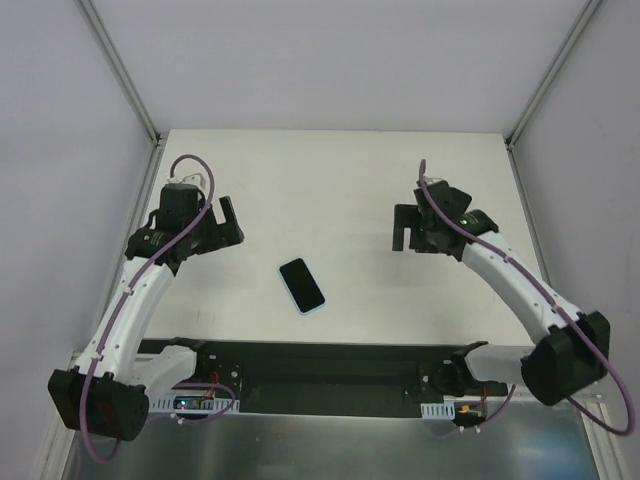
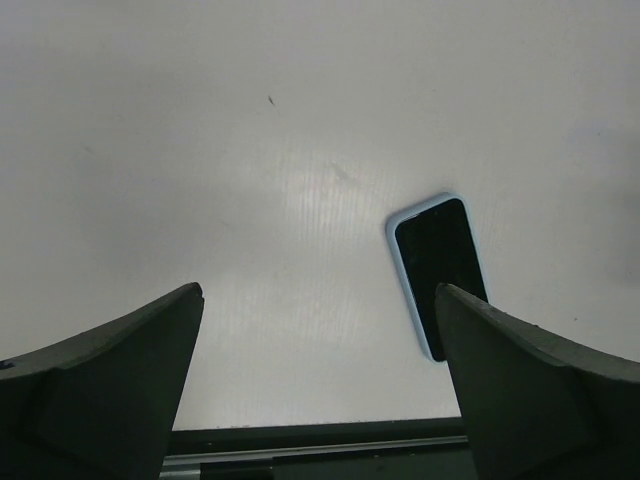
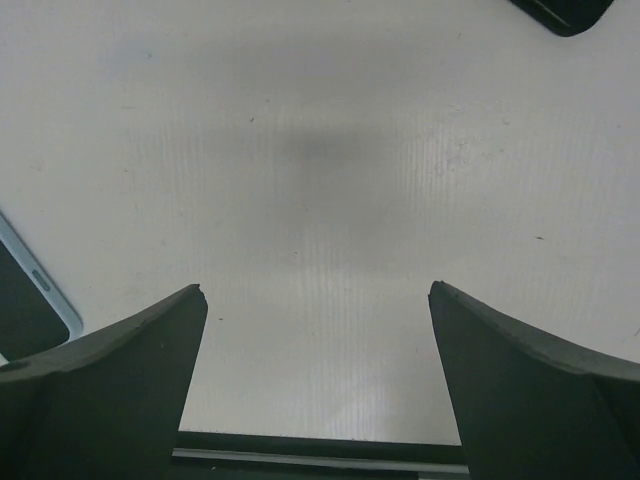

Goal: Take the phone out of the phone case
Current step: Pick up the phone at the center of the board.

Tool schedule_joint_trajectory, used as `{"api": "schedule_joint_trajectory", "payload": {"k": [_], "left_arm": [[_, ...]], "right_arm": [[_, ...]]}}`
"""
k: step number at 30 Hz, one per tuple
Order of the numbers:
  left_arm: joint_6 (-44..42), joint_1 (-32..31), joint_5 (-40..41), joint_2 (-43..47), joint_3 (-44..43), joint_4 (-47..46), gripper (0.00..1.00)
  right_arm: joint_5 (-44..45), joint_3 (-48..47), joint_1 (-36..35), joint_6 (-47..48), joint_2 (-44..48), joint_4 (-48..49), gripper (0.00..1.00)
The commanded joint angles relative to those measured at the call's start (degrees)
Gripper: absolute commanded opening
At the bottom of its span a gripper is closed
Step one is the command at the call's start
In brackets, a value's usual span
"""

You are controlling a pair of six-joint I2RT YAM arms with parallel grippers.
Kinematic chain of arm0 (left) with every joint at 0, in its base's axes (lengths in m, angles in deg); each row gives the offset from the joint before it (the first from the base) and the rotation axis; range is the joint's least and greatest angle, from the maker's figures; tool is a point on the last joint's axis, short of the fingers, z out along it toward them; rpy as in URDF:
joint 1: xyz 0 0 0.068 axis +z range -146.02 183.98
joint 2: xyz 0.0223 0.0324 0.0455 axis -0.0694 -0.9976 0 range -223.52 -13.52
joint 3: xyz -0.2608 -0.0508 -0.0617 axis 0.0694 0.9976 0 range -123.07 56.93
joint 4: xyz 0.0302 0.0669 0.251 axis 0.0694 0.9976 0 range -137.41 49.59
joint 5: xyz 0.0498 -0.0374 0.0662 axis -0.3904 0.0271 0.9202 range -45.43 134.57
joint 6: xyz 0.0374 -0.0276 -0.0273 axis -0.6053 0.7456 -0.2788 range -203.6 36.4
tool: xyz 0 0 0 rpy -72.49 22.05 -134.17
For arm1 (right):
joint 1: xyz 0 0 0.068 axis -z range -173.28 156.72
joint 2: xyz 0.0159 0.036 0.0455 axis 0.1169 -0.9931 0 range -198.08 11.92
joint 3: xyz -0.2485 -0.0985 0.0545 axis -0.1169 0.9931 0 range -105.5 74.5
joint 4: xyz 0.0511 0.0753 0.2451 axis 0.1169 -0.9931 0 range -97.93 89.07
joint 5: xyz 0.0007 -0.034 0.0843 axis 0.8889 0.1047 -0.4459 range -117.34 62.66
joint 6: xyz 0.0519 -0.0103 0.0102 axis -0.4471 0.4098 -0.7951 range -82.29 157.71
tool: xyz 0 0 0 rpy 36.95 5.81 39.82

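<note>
Hovering my left gripper (image 1: 230,222) and right gripper (image 1: 400,230) spread and empty, I judge the phone (image 1: 302,286) rigid and slick, its blue case (image 3: 45,272) best peeled at a corner.

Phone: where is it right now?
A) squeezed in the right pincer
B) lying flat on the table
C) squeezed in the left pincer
B: the phone lies flat on the table, with nothing holding it.
</note>
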Motion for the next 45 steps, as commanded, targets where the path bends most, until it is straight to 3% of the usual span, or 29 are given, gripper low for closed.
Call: {"api": "schedule_joint_trajectory", "payload": {"k": [1, 8, 12, 19, 23, 30, 42, 45], "left_arm": [[3.35, -2.72, -6.52, -5.22, -0.53, 3.76, 0.99], [8.27, -9.85, -2.3, -6.64, 2.37, 4.03, 0.99], [8.8, -10.39, -2.3, -5.49, 3.16, 4.03, 0.99], [9.51, -10.39, -2.13, -4.26, 3.16, 4.03, 0.99], [9.77, -10.3, -1.25, -3.04, 3.42, 4.03, 0.99], [9.95, -10.39, -1.33, -2.33, 4.04, 4.12, 0.99], [9.69, -10.39, -2.73, -2.07, 2.72, 4.03, 0.99], [9.6, -10.39, -4.49, -1.98, 1.85, 4.03, 0.99]], "right_arm": [[0.31, -3.49, -1.24, -1.62, -8.85, 0.11, 0.96], [1.36, -11.83, 7.62, -3.73, -20.29, -0.42, 0.96], [3.03, -20.86, 14.65, -4.7, -28.2, -3.04, 0.96], [1.02, -35.38, 20.64, -6.55, -45.68, -7.97, 0.96], [-0.47, -38.64, 22.48, -7.34, -49.83, -7.71, 0.96], [-2.5, -41.64, 24.42, -7.96, -55.89, -8.77, 0.96], [-7.42, -37.87, 25.04, -8.31, -58.1, -5.08, 1.0], [-7.95, -34.88, 26.09, -8.22, -55.92, -2.54, 0.78]]}}
